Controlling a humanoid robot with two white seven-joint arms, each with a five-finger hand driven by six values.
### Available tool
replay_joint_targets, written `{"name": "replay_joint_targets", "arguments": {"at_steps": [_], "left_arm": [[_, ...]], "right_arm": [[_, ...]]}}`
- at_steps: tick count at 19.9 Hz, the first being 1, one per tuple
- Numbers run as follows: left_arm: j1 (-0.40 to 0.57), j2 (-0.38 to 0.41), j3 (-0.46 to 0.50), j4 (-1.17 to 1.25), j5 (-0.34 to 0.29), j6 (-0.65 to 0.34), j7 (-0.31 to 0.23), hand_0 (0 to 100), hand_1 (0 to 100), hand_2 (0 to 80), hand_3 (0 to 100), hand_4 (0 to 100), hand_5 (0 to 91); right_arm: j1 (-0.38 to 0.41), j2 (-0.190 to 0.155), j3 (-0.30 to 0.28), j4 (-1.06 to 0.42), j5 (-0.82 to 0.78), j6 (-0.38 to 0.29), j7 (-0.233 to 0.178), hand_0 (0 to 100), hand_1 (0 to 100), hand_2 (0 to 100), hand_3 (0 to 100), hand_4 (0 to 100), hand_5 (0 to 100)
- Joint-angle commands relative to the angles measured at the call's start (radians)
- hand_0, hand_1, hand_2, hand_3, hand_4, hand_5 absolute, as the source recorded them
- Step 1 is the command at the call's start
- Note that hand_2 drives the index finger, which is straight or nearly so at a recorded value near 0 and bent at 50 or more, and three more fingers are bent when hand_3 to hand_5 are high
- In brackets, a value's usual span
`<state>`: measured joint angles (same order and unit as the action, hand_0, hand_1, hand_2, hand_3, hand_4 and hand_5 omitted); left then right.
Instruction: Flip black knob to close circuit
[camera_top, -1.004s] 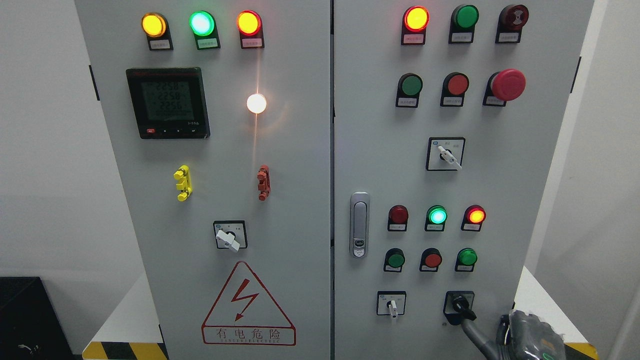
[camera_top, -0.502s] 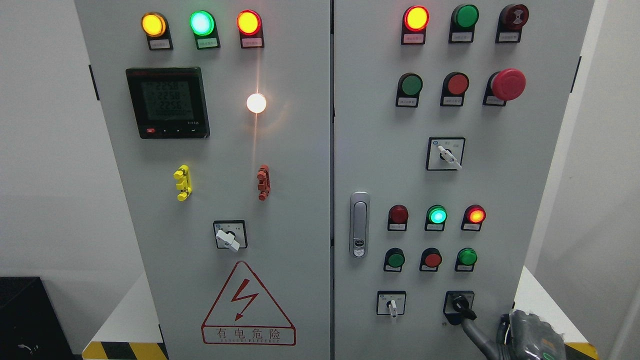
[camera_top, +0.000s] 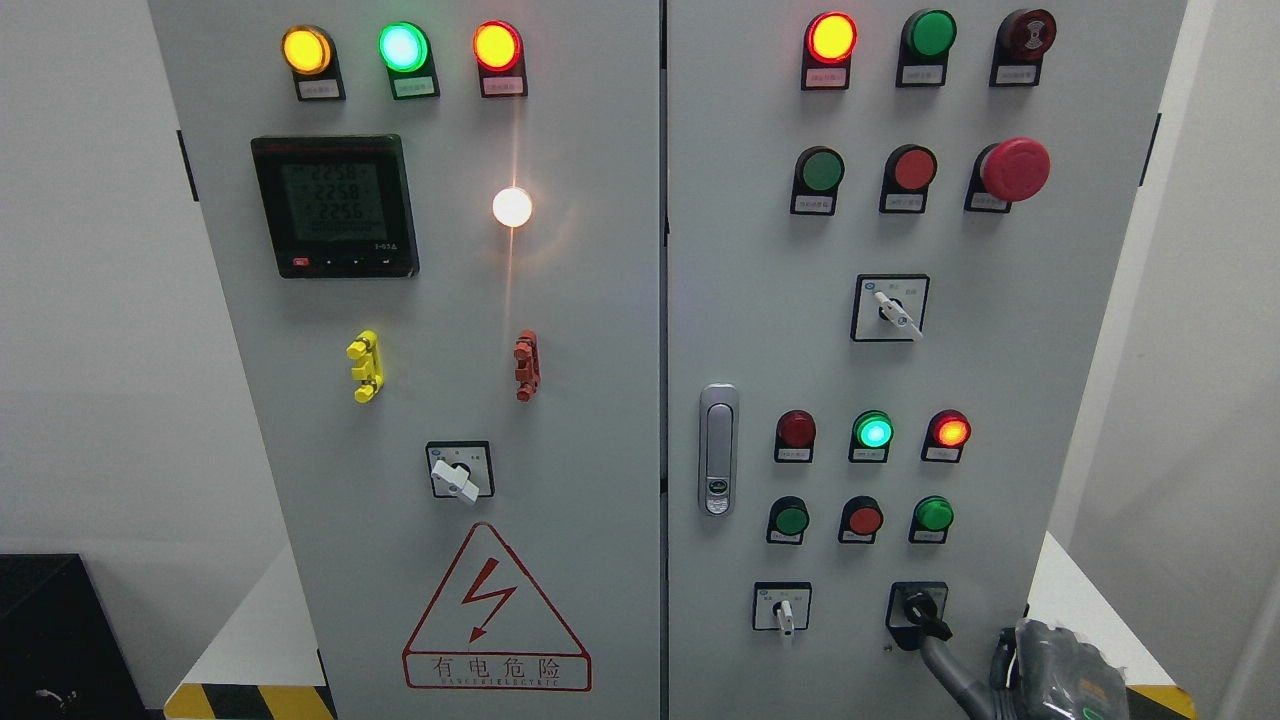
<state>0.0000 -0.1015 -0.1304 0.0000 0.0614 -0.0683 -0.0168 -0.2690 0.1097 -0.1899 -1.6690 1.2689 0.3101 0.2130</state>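
The black knob (camera_top: 921, 610) sits in a black square plate at the bottom right of the cabinet's right door (camera_top: 1000, 380). Its lever points down and to the right. My right hand (camera_top: 1045, 672), grey, comes in at the lower right corner and is mostly cut off by the bottom edge. A thin grey part of it reaches up and left to just under the knob's lever tip; whether it touches the lever I cannot tell. My left arm is out of view.
A white selector switch (camera_top: 783, 610) is left of the knob. Above are red and green push buttons (camera_top: 864, 520) and lit lamps (camera_top: 873, 432). A door handle (camera_top: 717, 450) and a red emergency button (camera_top: 1014, 169) stand proud of the panel.
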Motion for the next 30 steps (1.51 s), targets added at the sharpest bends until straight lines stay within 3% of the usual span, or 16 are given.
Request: {"name": "replay_joint_targets", "arguments": {"at_steps": [1, 20, 27, 30], "left_arm": [[0.021, 0.000, 0.000, -0.023, 0.000, -0.001, 0.000, 12, 56, 0.0, 0, 0, 0.0], [0.021, 0.000, 0.000, -0.023, 0.000, -0.001, 0.000, 12, 56, 0.0, 0, 0, 0.0], [0.021, 0.000, 0.000, -0.023, 0.000, -0.001, 0.000, 12, 56, 0.0, 0, 0, 0.0], [0.021, 0.000, 0.000, -0.023, 0.000, -0.001, 0.000, 12, 56, 0.0, 0, 0, 0.0]], "right_arm": [[0.005, 0.001, 0.047, 0.000, 0.003, -0.002, 0.005, 0, 6, 87, 100, 89, 95], [0.045, -0.004, 0.116, -0.035, -0.005, -0.002, -0.027, 0, 7, 86, 100, 89, 95], [0.131, 0.001, 0.113, -0.152, -0.017, -0.003, -0.027, 0, 7, 84, 100, 89, 95], [0.201, 0.007, 0.116, -0.236, -0.139, -0.002, -0.032, 0, 7, 77, 98, 87, 94]]}}
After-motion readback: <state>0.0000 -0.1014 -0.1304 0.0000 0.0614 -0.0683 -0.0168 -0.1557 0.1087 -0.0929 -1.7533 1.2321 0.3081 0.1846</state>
